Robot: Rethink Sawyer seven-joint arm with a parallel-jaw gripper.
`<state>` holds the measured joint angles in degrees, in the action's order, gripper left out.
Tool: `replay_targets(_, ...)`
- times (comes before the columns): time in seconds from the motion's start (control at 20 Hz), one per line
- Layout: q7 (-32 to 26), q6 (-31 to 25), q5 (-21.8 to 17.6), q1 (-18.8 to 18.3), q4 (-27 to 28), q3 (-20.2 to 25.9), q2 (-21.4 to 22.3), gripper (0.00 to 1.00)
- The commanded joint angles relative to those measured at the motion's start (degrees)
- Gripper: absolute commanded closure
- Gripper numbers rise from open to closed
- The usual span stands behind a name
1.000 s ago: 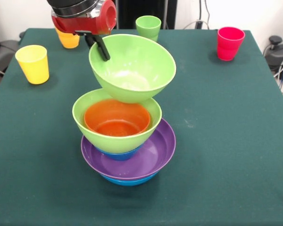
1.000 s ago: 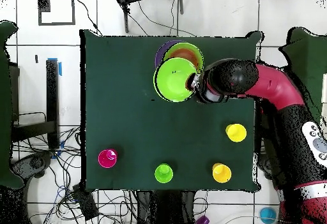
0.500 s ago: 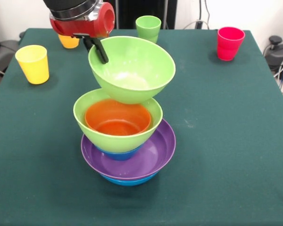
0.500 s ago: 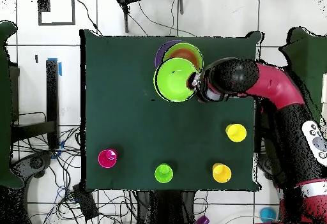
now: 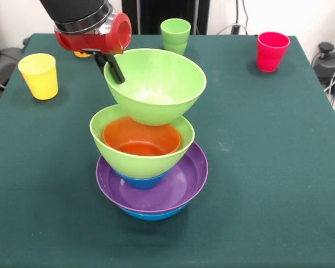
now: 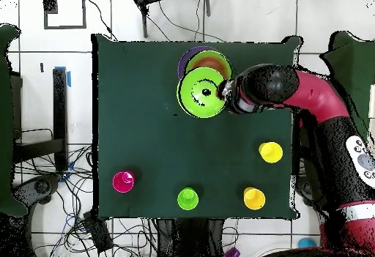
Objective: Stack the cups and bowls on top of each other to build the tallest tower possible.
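My gripper (image 5: 113, 68) is shut on the left rim of a large light green bowl (image 5: 156, 84) and holds it in the air, tilted a little. Its base hangs over the far rim of the tower (image 5: 148, 167); I cannot tell whether they touch. The tower has a large blue bowl (image 5: 153, 214) lowest, then a wide purple bowl (image 5: 181, 184), a small blue bowl (image 5: 139, 182), a second light green bowl (image 5: 139, 163) and a small orange bowl (image 5: 140, 139) inside it. Overhead, the gripper (image 6: 222, 93) grips the held bowl (image 6: 199, 97), which overlaps the tower (image 6: 212, 60).
Four cups stand along the far side: yellow cup (image 5: 39, 75), orange-yellow cup (image 5: 81, 54) mostly hidden behind the wrist, light green cup (image 5: 175, 33), red cup (image 5: 272, 50). Overhead they show as red cup (image 6: 123, 181), green cup (image 6: 187, 198), yellow cup (image 6: 254, 198), yellow cup (image 6: 270, 151).
The held green bowl has come down a little and sits more level over the tower. The arm has shifted with it. The cups have not moved.
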<state>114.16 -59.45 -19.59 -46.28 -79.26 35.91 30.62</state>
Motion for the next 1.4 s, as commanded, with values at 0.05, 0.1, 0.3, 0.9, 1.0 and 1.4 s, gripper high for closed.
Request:
replay_targets(0.05,-11.23,-0.46,-3.11,2.09,4.4,1.14,-2.68,1.0)
replay_targets(0.1,-11.17,-1.12,-2.77,2.01,4.14,1.23,-2.04,1.0)
replay_targets(0.3,-10.76,-3.09,-1.63,1.87,3.32,1.57,0.06,1.0)
replay_targets(0.9,-9.8,-4.32,0.25,1.66,0.89,1.9,2.79,1.0)
replay_targets(1.0,-9.92,-4.02,0.12,1.77,1.02,1.9,2.46,1.0)
replay_targets(1.4,-9.51,0.27,-1.55,1.95,-0.79,1.34,1.37,1.0)
